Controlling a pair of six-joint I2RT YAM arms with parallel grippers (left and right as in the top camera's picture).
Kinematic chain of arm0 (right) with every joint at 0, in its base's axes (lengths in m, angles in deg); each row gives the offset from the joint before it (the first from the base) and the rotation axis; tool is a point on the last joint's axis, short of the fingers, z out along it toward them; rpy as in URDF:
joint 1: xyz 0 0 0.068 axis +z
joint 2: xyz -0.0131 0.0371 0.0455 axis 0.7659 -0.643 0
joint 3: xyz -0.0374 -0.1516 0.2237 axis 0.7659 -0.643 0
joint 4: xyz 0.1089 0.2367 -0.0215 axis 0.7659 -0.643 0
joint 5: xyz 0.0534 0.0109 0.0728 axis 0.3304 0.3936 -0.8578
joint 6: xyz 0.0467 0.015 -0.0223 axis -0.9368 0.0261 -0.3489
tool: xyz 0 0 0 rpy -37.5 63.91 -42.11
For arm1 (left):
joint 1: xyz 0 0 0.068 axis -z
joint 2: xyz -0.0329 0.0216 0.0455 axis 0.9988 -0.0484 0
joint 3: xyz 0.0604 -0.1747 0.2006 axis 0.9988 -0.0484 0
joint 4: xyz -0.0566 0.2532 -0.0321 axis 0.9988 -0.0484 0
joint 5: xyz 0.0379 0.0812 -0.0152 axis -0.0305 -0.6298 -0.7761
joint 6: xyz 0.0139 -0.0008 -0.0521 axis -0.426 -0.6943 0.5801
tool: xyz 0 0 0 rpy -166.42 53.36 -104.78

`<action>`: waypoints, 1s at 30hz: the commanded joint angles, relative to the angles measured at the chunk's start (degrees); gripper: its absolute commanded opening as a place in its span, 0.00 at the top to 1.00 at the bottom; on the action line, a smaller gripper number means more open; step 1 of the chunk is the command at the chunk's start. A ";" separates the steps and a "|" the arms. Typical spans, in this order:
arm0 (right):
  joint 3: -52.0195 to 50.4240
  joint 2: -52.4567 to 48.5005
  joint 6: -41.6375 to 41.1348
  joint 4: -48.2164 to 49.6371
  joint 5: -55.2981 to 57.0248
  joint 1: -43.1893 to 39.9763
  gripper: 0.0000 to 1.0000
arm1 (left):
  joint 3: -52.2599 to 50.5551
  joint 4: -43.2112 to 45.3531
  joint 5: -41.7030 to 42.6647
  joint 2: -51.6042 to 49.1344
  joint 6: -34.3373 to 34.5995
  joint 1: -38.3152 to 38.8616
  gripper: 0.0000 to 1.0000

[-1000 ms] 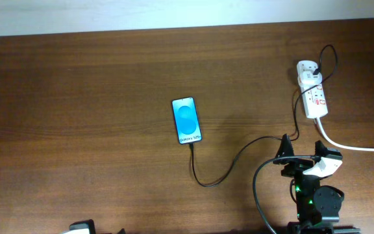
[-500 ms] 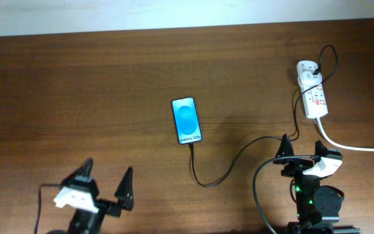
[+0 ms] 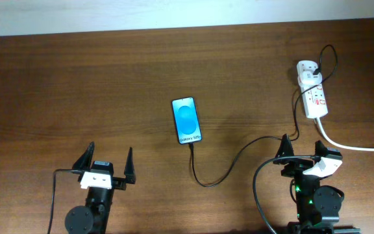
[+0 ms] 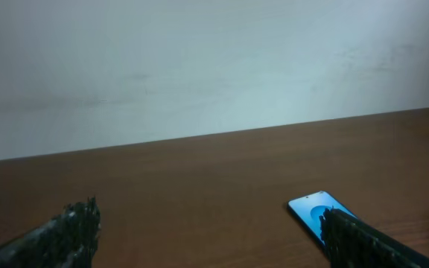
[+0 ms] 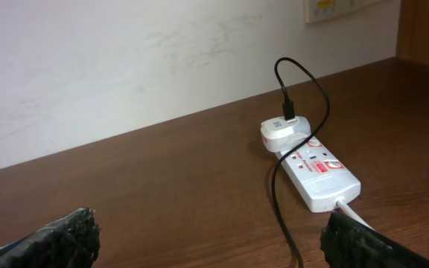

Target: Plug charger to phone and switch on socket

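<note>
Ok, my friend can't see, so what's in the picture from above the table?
A blue-screened phone lies on a dark wooden table, with a thin black charger looping from its near end to a white socket at far right. The left pincer and right pincer sit open and empty near the bottom edge.

A second ago we saw only a sliver of the left gripper (image 3: 109, 156) at the near edge of the tabletop (image 3: 76, 78). It has since come fully into frame toward the near-left corner and straightened from a tilt to face the far edge, jaws spread.
</note>
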 commanded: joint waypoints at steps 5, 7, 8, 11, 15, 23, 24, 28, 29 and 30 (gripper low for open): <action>-0.28 0.44 0.24 -0.52 0.09 0.35 0.02 | -1.09 -1.03 -1.25 0.33 -7.39 0.24 0.01; -0.28 0.44 0.24 -0.55 0.09 0.35 0.02 | -1.09 -5.22 -1.31 0.33 -8.79 0.22 0.01; -0.28 0.44 0.24 -0.52 0.09 0.35 0.02 | -1.11 -5.20 -2.01 0.35 -8.96 0.22 0.01; -0.28 0.44 0.22 -0.52 0.09 0.35 0.02 | -1.11 -5.25 -2.34 0.35 -9.70 0.22 0.01; -0.28 0.44 0.24 -0.55 0.09 0.35 0.02 | -1.11 -5.35 -2.34 0.35 -9.70 0.22 0.01; -0.28 0.44 0.24 -0.52 0.09 0.35 0.02 | -1.14 -5.44 -3.39 0.35 -10.43 -0.66 0.01; -0.28 0.44 0.24 -0.52 0.09 0.35 0.01 | -1.14 -5.44 -3.37 0.35 -10.16 -0.90 0.01; -0.28 0.44 0.24 -0.52 0.09 0.35 0.02 | -1.14 -5.42 -3.41 0.35 -6.21 -0.96 0.01; -0.28 0.44 0.22 -0.52 0.09 0.35 0.02 | -1.14 -5.42 -3.45 0.35 -5.11 -0.98 0.01; -0.28 0.44 0.24 -0.52 0.09 0.35 0.02 | -1.14 -5.42 -3.76 0.35 -4.17 -1.16 0.01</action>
